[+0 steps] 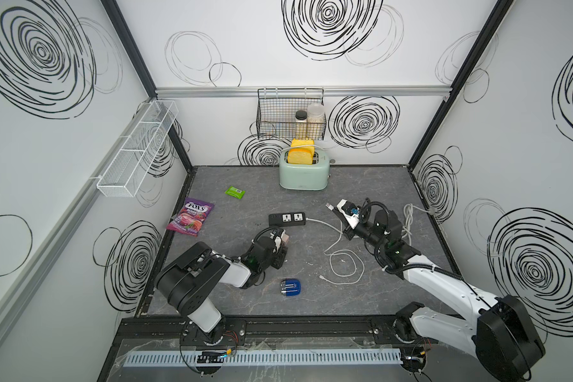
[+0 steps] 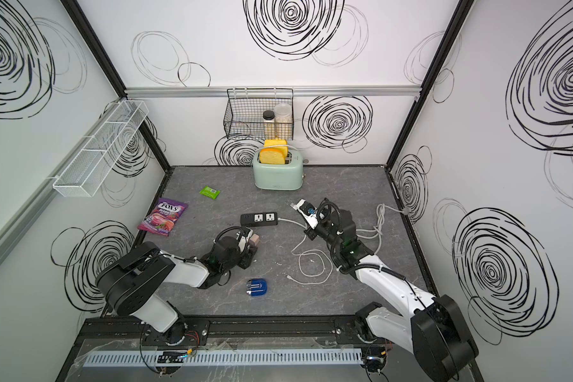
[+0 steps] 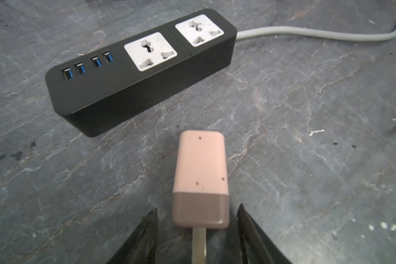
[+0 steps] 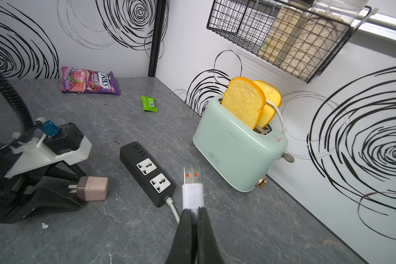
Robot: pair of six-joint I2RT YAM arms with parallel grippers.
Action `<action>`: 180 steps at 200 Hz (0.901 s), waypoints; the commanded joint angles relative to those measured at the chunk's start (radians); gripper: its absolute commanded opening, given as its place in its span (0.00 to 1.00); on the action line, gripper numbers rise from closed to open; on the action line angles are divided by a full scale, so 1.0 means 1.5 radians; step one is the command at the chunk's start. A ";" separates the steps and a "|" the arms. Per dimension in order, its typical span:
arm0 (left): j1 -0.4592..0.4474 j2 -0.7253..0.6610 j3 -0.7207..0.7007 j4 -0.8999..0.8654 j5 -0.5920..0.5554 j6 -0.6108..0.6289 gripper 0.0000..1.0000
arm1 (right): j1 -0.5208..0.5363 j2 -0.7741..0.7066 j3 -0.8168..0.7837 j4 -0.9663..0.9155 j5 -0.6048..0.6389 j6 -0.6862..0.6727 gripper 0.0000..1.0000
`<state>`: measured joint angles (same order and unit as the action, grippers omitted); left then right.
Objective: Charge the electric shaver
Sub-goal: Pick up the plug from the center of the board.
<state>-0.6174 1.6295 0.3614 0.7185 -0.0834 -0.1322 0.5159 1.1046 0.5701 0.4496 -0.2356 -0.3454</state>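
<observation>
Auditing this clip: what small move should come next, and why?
Probably close the left gripper on the pink charger: the jaws stand open astride its prong end, it lies unplugged beside the power strip, and the right gripper holds the USB plug.

"FOX'S", seemingly "BERRIES", on candy bag (image 1: 190, 216)

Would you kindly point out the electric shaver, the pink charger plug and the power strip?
electric shaver (image 1: 291, 287): in a top view, middle of its blue body.
pink charger plug (image 3: 200, 164): left wrist view, its upper face.
power strip (image 3: 142, 91): left wrist view, its black side wall.
</observation>
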 commanded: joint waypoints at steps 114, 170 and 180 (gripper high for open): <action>0.001 0.071 0.022 0.119 0.041 0.007 0.44 | 0.013 0.037 -0.004 0.019 -0.010 -0.007 0.00; 0.012 0.076 0.024 0.130 0.056 0.009 0.29 | 0.045 0.059 0.006 -0.011 0.008 -0.037 0.00; 0.015 0.077 0.027 0.130 0.061 0.010 0.24 | 0.047 0.059 0.007 -0.011 0.010 -0.041 0.00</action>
<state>-0.6086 1.7279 0.3820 0.8642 -0.0181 -0.1165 0.5732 1.1885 0.5694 0.4488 -0.2302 -0.3763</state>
